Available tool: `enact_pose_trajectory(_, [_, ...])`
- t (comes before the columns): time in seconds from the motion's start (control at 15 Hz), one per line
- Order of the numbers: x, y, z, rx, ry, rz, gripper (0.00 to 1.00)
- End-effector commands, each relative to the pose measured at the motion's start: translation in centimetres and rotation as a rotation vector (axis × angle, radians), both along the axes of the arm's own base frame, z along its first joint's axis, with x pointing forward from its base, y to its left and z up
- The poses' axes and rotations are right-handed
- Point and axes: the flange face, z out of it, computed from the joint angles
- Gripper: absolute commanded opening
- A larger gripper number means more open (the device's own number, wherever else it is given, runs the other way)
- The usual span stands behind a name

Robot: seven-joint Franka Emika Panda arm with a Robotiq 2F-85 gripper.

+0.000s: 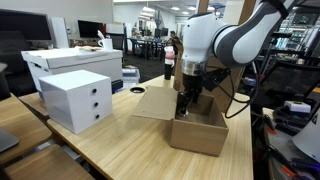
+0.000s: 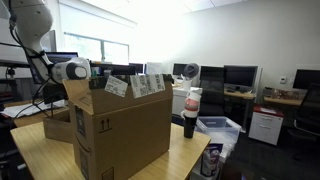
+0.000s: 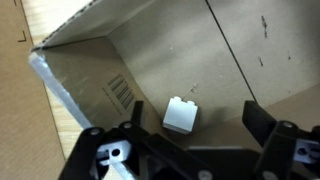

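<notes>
1. Your gripper (image 1: 186, 102): jaws spread wide, holding nothing, hanging inside the open cardboard box (image 1: 200, 132).
2. Small white block (image 3: 181, 115): on the box floor below the jaws, touching neither finger.
3. Wooden table (image 1: 130, 150): bears the box.
4. White drawer unit (image 1: 78, 100): on the same table, well apart.

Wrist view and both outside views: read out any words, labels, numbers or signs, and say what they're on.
Barcode, on the inner wall of the cardboard box: bars only, no digits legible.
Black marks, on the side of the large carton: too small to read.
White labels, on the top flaps of the large carton: blurred.
No word or number can be read.
</notes>
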Motion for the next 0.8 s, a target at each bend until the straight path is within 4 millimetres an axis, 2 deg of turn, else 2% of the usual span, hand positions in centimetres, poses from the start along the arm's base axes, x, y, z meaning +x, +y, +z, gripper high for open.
enact_pose_trajectory(0.0, [-0.2, 0.0, 0.1, 0.025, 0.031, -0.004, 1.0])
enact_pose_trajectory(0.73, [-1.5, -0.7, -2.3, 0.025, 0.086, 0.019, 1.0])
